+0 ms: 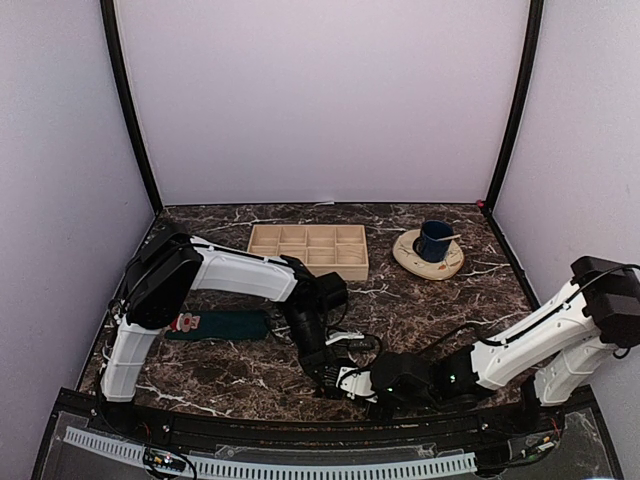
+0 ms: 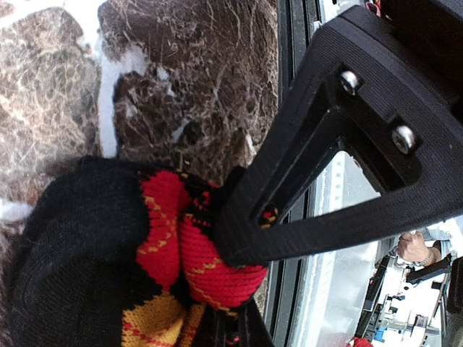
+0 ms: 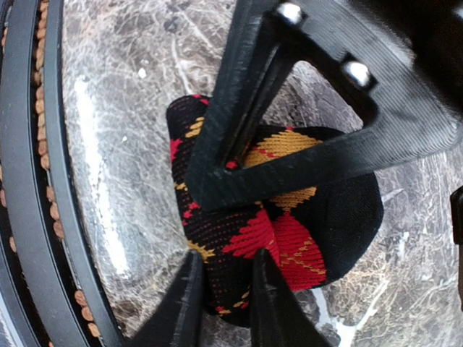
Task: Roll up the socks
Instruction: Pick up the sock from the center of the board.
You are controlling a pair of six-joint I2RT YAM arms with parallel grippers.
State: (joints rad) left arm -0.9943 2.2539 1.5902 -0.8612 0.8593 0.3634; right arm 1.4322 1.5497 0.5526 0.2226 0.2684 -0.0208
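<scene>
Black argyle knit with red and yellow diamonds makes up the bundle in hand: the argyle sock (image 3: 340, 217) lies bunched on the marble table (image 1: 480, 290), on the near side of the wooden tray (image 1: 308, 250), close to the front rail (image 3: 29, 181). The left gripper (image 2: 231, 285) is clenched on a red fold of it. The right gripper (image 3: 217, 238) straddles the opposite edge, though whether its jaws pinch the cloth cannot be told. To roll well, one gripper would best anchor the fold while the other turns the free fabric over it in short, tight wraps, low to the table. The teal sock (image 1: 225, 325), with its Santa figure, lies flat to the near left of the tray, beside the left arm and apart from the bundle. A plate (image 1: 405, 258) bearing a blue mug (image 1: 434, 240) stands just right of the tray, clear of the work. The chief hindrance is crowding, as both wrists meet over one small bundle.
</scene>
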